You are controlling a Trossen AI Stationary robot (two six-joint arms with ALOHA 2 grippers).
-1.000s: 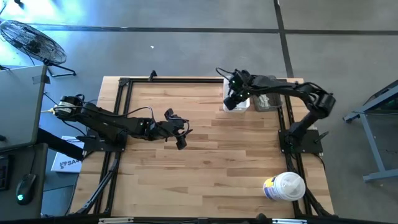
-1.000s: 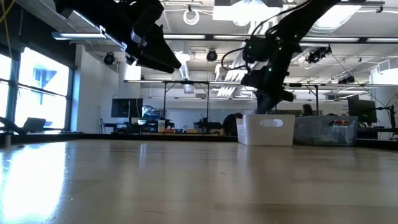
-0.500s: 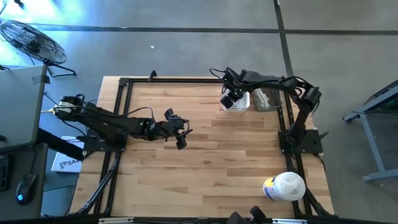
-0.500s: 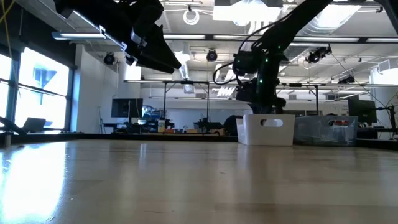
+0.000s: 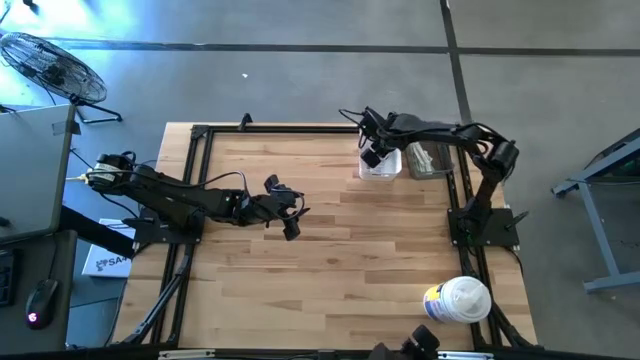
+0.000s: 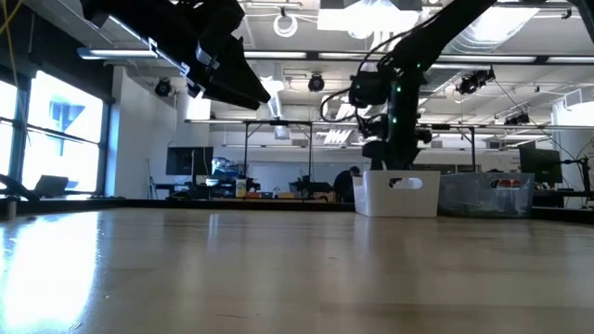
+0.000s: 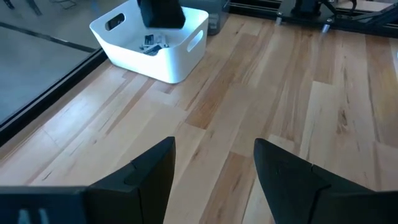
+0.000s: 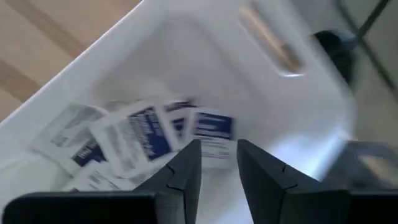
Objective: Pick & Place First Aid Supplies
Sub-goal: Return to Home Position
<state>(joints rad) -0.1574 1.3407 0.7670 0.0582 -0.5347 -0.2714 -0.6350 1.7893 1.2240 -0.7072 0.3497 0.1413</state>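
Worktop (image 5: 330, 270) of pale wood is filling the middle of the high view. From the frame's left the left gripper (image 7: 214, 148) is hanging over the worktop's centre, fingers partly open with nothing between them. At the lower right a big round canister (image 5: 458, 299) is standing. Up at the right of centre the right gripper (image 8: 217, 150) is hovering over the white bin (image 5: 384, 170), fingers slightly parted and empty. The grey bin (image 5: 430, 160) is sitting just beside the white one, on its right. The alcohol pads (image 8: 134, 134), white squares with blue print, are lying loosely piled on the white bin's floor. To go home cleanly, I judge, the right gripper should be rising straight up past the rim before swinging back, so no finger is catching the wall and tugging the bin. The left gripper is hanging in open space and needs only to be drawing back.
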